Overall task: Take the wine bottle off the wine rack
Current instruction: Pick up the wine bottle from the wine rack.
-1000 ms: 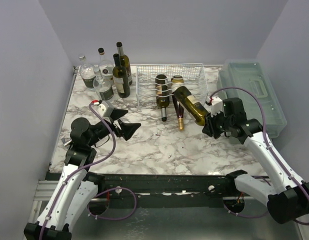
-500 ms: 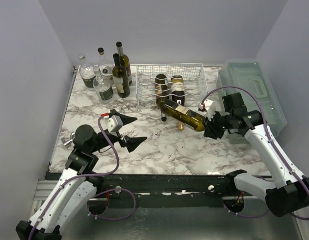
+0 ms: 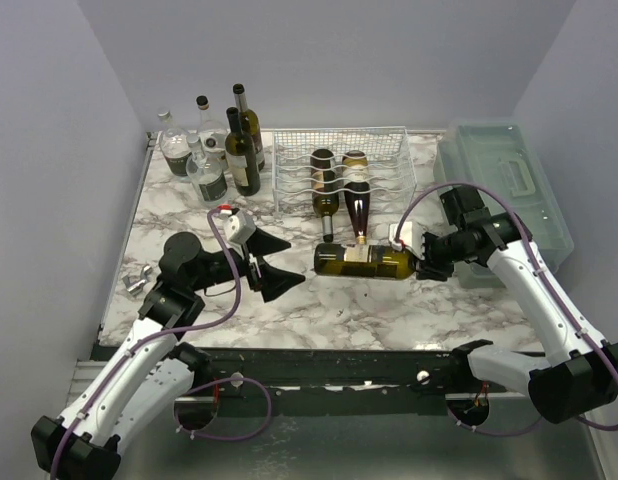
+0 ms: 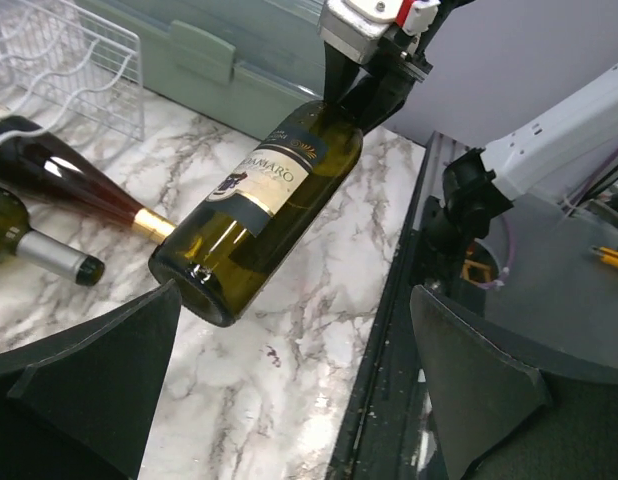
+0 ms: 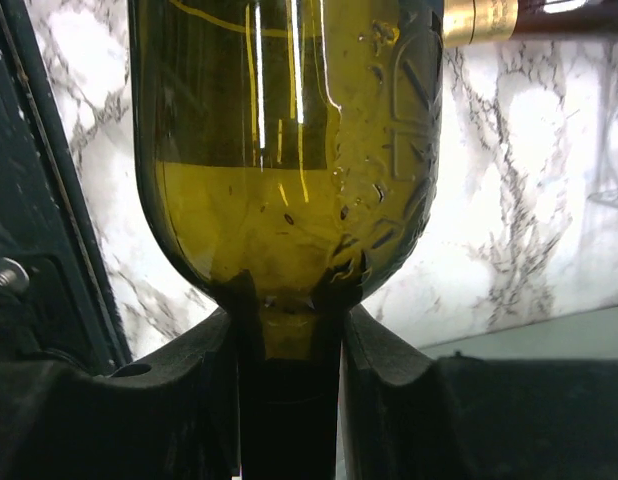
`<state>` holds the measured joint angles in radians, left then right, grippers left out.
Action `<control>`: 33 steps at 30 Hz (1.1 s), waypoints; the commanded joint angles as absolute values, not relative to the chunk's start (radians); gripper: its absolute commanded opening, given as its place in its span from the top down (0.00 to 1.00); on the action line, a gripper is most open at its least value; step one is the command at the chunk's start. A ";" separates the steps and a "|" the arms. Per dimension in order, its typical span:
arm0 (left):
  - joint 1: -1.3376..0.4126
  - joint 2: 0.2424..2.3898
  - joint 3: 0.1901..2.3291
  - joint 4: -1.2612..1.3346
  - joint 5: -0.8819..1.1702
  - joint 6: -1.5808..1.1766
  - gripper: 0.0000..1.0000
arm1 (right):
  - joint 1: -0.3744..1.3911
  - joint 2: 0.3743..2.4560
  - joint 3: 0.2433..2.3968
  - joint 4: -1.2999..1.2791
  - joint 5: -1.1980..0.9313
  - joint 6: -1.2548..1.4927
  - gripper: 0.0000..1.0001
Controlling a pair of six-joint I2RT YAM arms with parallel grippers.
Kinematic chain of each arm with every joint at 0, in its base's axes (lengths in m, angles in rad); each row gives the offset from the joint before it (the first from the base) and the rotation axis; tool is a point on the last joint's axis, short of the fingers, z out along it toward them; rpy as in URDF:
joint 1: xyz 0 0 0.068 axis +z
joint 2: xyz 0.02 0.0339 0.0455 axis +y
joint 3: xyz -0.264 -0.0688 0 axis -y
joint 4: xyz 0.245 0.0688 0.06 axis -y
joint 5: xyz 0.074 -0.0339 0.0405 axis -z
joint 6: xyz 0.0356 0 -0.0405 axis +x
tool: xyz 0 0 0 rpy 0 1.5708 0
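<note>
My right gripper (image 3: 421, 266) is shut on the neck of a green wine bottle (image 3: 359, 261) with a cream label. It holds the bottle level in front of the white wire wine rack (image 3: 339, 150), base pointing left. The wrist view shows the neck clamped between the jaws of that gripper (image 5: 289, 320) and the bottle's shoulder (image 5: 289, 150) above them. My left gripper (image 3: 292, 261) is open, its fingers either side of the space just left of the bottle's base (image 4: 194, 290). Two more bottles (image 3: 325, 190) lie in the rack.
Several bottles (image 3: 224, 140) stand at the table's back left. A translucent green-grey box (image 3: 509, 180) with a handle sits at the right. Small metal bits (image 3: 139, 282) lie near the left edge. The table's front rail (image 4: 389, 330) runs in front of the bottle.
The right gripper has drawn the bottle off the rack and swung it level, base to the left. The left gripper has moved right, up to the bottle's base.
</note>
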<state>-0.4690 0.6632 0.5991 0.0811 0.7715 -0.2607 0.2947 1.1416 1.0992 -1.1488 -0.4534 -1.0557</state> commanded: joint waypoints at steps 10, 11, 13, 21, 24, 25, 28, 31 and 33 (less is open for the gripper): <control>-0.546 0.765 0.632 0.095 0.862 -0.321 0.01 | 0.316 1.134 1.203 -1.197 -0.511 -1.552 1.00; -0.553 0.789 0.642 0.095 0.865 -0.330 0.01 | 0.319 1.135 1.206 -1.198 -0.511 -1.572 1.00; -0.569 0.832 0.663 0.098 0.877 -0.344 0.01 | 0.327 1.138 1.211 -1.200 -0.506 -1.612 1.00; -0.634 1.004 0.744 0.114 0.877 -0.339 0.01 | 0.365 1.126 1.203 -1.183 -0.478 -1.739 1.00; -0.660 1.065 0.760 0.124 0.868 -0.321 0.01 | 0.379 1.132 1.208 -1.180 -0.474 -1.761 1.00; -0.667 1.085 0.764 0.126 0.863 -0.313 0.01 | 0.384 1.133 1.209 -1.180 -0.469 -1.772 1.00; -0.692 1.140 0.779 0.139 0.853 -0.304 0.01 | 0.404 1.141 1.219 -1.187 -0.446 -1.802 1.00; -0.716 1.197 0.801 0.165 0.851 -0.314 0.01 | 0.432 1.147 1.235 -1.203 -0.406 -1.835 1.00; -0.731 1.236 0.820 0.185 0.844 -0.340 0.01 | 0.449 1.144 1.241 -1.204 -0.377 -1.854 1.00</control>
<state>-0.6991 1.1721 0.7605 0.1139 0.8463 -0.3283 0.4171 1.1522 1.1809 -1.2194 -0.3847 -1.7947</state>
